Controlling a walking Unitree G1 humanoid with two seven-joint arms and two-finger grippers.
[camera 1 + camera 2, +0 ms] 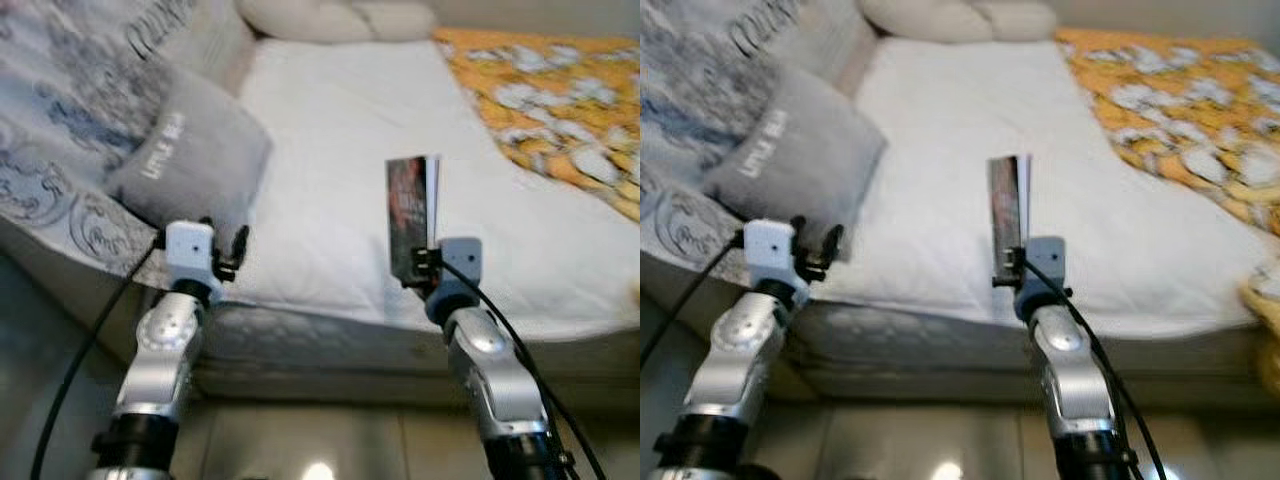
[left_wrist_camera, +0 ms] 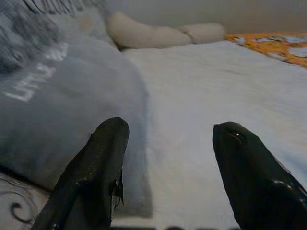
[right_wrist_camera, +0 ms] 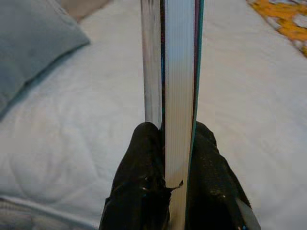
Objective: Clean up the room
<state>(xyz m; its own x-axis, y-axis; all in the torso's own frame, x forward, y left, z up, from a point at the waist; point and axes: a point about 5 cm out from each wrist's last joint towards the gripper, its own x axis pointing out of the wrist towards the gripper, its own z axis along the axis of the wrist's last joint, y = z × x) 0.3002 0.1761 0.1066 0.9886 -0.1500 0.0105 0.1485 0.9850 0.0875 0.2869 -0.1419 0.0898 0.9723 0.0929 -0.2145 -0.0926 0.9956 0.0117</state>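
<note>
Paper and card — the book (image 1: 412,215) is looking like a slim paperback, so it is probably light, fairly stiff across the closed covers but liable to fan open or slide if pinched loosely. The right end effector (image 3: 165,148) is clamping it at its lower edge, one black finger on each cover, and the book is standing upright above the fingers. That low hold is leaving most of the block unsupported, so I judge it may be swaying a little; a grip nearer the middle of the covers would be steadier.

The cover is showing dark with reddish marks, too blurred to read, and the page edges are showing pale between a teal-edged cover and a silvery one in the right wrist view.

The book is hanging over the near part of the white bed (image 1: 340,130), with the grey pillow (image 1: 190,160) at about 10 o'clock from it and the orange patterned blanket (image 1: 560,100) at about 2 o'clock. The left end effector (image 2: 165,158) is hovering with its fingers apart, gripping nothing, just beside the pillow's near corner.
</note>
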